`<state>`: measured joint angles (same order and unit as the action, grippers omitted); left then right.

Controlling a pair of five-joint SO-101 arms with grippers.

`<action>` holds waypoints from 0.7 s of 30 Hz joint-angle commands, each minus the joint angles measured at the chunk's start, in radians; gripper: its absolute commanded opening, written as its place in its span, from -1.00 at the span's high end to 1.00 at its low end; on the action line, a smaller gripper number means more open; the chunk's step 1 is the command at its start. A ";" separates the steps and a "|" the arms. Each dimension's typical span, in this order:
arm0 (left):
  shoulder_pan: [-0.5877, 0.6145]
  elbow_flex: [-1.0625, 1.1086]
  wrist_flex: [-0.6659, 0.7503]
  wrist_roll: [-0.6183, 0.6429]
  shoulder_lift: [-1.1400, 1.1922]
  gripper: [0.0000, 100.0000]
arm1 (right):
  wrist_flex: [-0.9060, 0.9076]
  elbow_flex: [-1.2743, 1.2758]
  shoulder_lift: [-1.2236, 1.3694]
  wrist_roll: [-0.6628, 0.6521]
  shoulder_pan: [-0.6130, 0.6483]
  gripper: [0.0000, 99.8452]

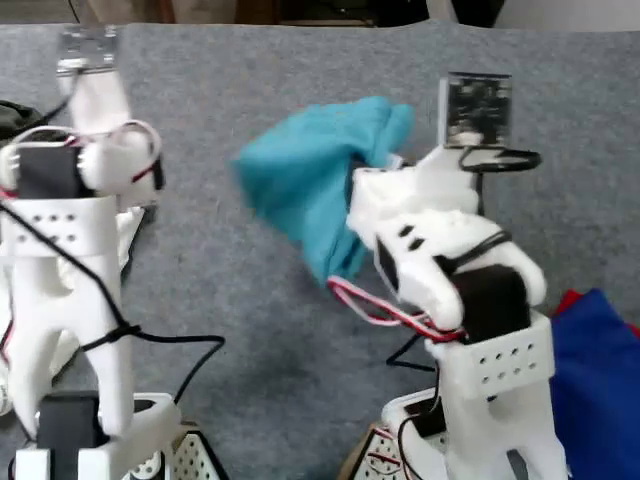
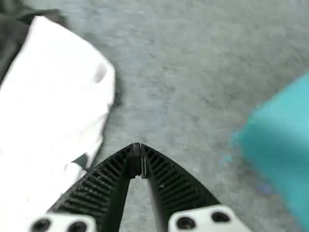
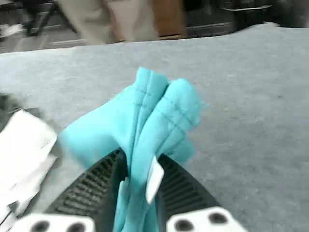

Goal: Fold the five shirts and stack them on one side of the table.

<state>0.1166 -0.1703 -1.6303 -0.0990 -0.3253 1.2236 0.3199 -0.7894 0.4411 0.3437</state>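
R jaws clenched on bunched teal shirt [image 3: 159, 111] | L jaws closed, empty, nr white shirt [image 2: 48, 96]

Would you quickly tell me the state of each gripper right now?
Left gripper: shut, empty.
Right gripper: shut on the teal shirt.

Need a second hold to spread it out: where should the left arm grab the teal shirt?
Probably the free edge of the teal shirt that bulges toward the left arm, coming from that side with the left gripper opened first. The right gripper clamps the other end bunched, so cloth there is crowded.
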 commanded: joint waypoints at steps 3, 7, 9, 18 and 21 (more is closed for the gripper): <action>0.068 -0.041 -0.006 -0.034 -0.056 0.96 | -0.107 0.147 0.091 -0.002 -0.084 0.99; 0.063 -0.040 -0.014 -0.034 -0.054 0.96 | -0.279 0.366 0.189 -0.077 -0.179 0.99; 0.060 -0.025 -0.006 -0.029 -0.053 0.96 | -0.384 0.447 0.231 -0.106 -0.229 0.99; 0.044 0.060 0.021 -0.029 -0.056 0.96 | -0.540 0.510 0.401 -0.270 -0.544 0.99; 0.041 0.061 0.021 -0.029 -0.056 0.96 | -0.537 0.504 0.403 -0.325 -0.618 0.99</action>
<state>0.1718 -0.1105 -1.6272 -0.1235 -0.3514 0.7035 0.8385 -0.3874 0.1619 -0.1979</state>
